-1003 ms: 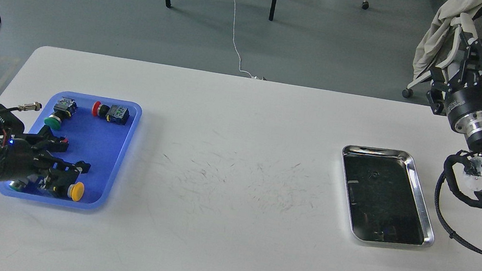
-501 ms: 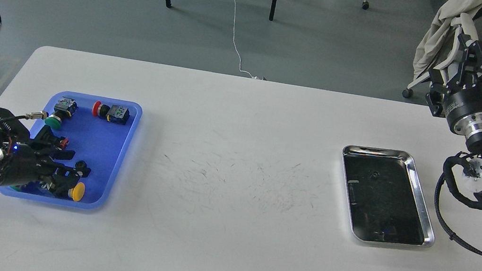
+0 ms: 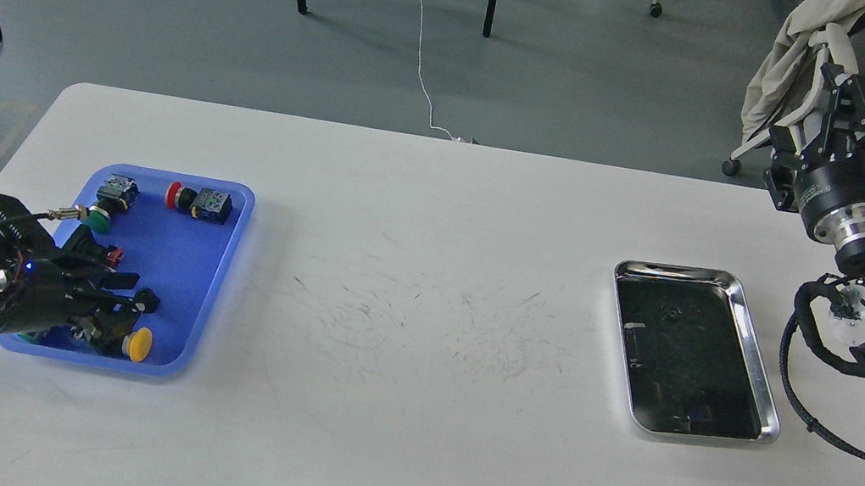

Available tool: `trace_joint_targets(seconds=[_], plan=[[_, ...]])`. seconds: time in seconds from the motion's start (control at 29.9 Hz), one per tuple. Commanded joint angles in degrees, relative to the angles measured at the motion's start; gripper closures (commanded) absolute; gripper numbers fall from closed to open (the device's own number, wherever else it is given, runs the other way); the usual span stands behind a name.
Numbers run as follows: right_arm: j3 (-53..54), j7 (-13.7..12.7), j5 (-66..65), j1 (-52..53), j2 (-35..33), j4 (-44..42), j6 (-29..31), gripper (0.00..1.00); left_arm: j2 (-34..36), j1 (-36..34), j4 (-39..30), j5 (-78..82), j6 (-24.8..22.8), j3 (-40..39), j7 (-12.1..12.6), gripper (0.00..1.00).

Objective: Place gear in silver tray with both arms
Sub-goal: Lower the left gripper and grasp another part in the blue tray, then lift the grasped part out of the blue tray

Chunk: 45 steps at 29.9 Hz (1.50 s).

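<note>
Left claw reaching into the blue tray, silver tray waiting at right.

Head view: at lower left, the left claw (image 3: 134, 291) is closing on a part low in the blue tray (image 3: 221, 280), near a yellow-capped button (image 3: 140, 342). The silver tray (image 3: 756, 373) is lying at centre right on the white table (image 3: 402, 444). At upper right, the right claw (image 3: 839, 76) is wide open.

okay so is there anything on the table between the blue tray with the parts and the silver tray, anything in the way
Nothing visible. The white table between the blue tray and the silver tray shows only scuff marks. The left hand is low over the blue tray's near end; the right hand is raised beyond the table's far right corner.
</note>
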Motion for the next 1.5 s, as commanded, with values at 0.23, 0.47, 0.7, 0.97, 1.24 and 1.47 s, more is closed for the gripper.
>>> trace_joint_targets(seconds=[0.23, 0.47, 0.7, 0.97, 1.24, 1.47], plan=[[-0.1, 0.0, 0.0, -0.8, 0.0, -0.2, 0.0, 0.05, -0.2, 0.1, 0.0, 2.0, 0.0, 0.1, 0.0, 0.91], [-0.1, 0.0, -0.2, -1.1, 0.1, -0.2, 0.0, 0.05, 0.7, -0.2, -0.8, 1.8, -0.1, -0.2, 0.0, 0.92], [-0.1, 0.0, -0.6, -1.4, 0.2, -0.2, 0.0, 0.05, 4.6, -4.8, -3.1, 1.6, -0.4, -0.4, 0.0, 0.92], [-0.2, 0.0, -0.8, -1.5, 0.5, -0.7, 0.0, 0.05, 5.7, -10.1, -5.3, 0.7, -2.7, -1.0, 0.0, 0.92], [-0.3, 0.0, -0.8, -1.4, 0.5, -0.7, -0.1, 0.05, 1.9, -17.9, -10.2, -5.6, -8.0, -1.0, 0.0, 0.92], [0.6, 0.0, -0.7, -1.2, 0.6, -0.7, -0.3, 0.05, -7.3, -19.8, -10.3, -5.2, -9.9, -0.6, 0.0, 0.92]])
